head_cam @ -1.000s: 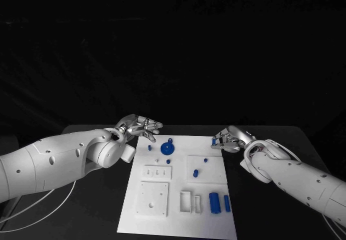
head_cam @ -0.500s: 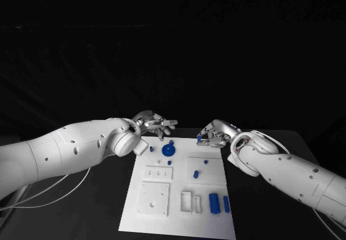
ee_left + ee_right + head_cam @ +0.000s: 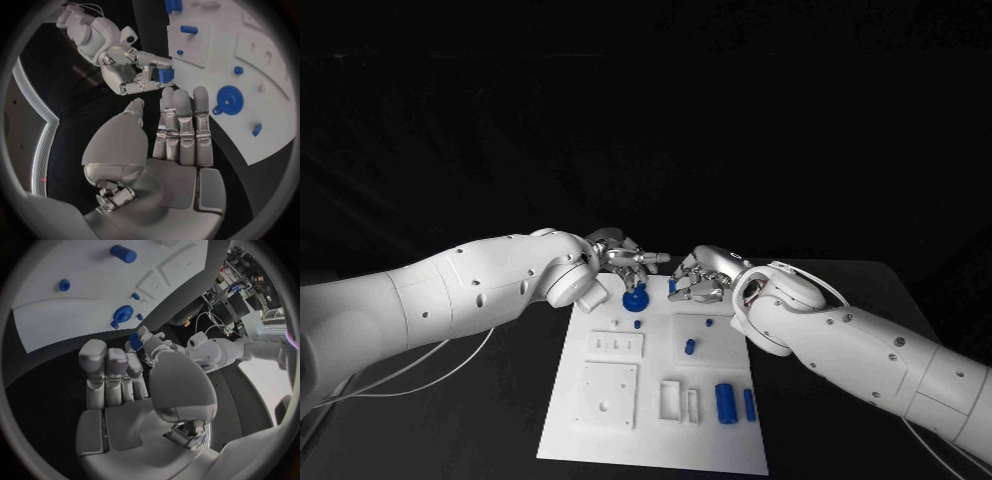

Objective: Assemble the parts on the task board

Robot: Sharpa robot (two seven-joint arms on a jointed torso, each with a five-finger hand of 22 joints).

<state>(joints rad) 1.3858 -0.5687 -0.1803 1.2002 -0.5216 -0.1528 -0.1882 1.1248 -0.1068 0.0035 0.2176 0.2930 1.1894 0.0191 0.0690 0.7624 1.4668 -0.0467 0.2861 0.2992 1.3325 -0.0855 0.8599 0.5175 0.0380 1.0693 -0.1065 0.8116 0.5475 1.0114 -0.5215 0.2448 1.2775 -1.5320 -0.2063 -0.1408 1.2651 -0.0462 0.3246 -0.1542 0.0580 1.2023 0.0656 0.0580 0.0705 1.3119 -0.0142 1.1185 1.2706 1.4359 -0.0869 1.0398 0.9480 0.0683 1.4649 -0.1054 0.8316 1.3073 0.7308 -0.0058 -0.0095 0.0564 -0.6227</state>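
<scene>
Both hands are meeting over the far edge of the task board [image 3: 653, 420], and the whole thing is turning on 1 small blue part [image 3: 165, 75]. The right hand [image 3: 700, 277] is pinching it at the fingertips, fingers curled around it, and from the left wrist view it looks like a short blocky piece, though its long axis is too small to read. The left hand [image 3: 626, 258] is reaching in from the other side, fingers stretched out straight and close together, holding nothing, their tips pointing right at the part with only a small gap between. So the part is held up dead ahead of the left fingers, just off the board's far edge. Below and nearer on the board, the blue gear [image 3: 635, 298] is sitting flat, close under both hands. My read: this is either shaping up as a hand-over to the left hand, or the right is carrying the piece toward the gear end.
</scene>
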